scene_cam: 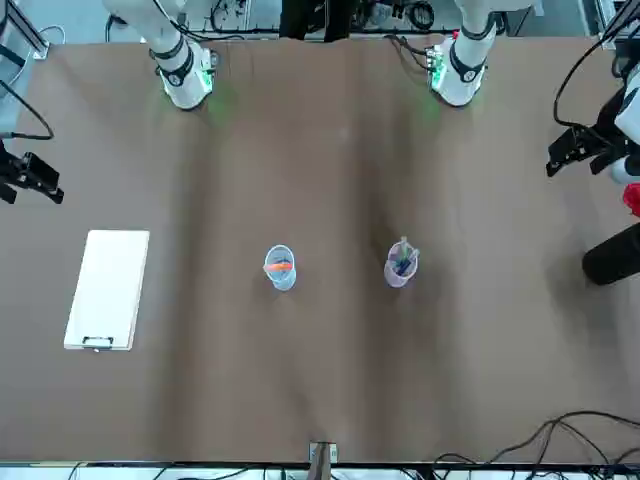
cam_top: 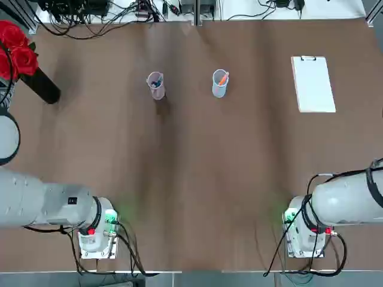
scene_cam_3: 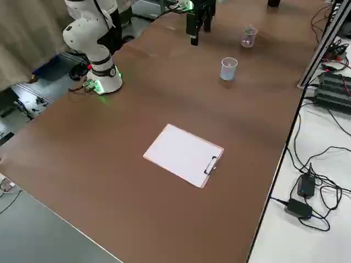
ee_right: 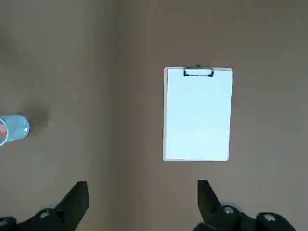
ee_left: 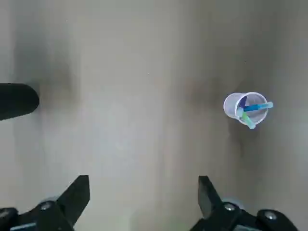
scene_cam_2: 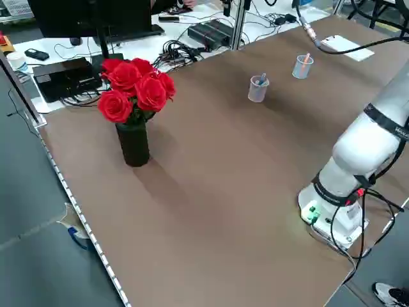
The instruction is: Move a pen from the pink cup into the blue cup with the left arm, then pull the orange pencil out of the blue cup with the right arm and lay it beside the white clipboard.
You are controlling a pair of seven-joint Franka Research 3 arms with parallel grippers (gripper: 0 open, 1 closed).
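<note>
The pink cup (cam_top: 155, 85) stands at mid-table toward the far side, with the light-blue pen (ee_left: 257, 106) and other pens leaning in it. To its right, the blue cup (cam_top: 220, 83) holds the orange pencil (cam_top: 223, 78). Farther right lies the white clipboard (cam_top: 312, 84), its clip toward the far edge. My left gripper (ee_left: 142, 197) hangs open high over the table's left part, away from the pink cup (ee_left: 245, 109). High over the right part, my right gripper (ee_right: 142, 199) is open above the clipboard (ee_right: 198, 115), the blue cup (ee_right: 13, 129) off to one side.
A black vase of red roses (cam_top: 21, 60) stands at the far left of the table. Cables and electronics (cam_top: 90, 15) lie beyond the far edge. Both arm bases (cam_top: 99, 236) sit at the near edge.
</note>
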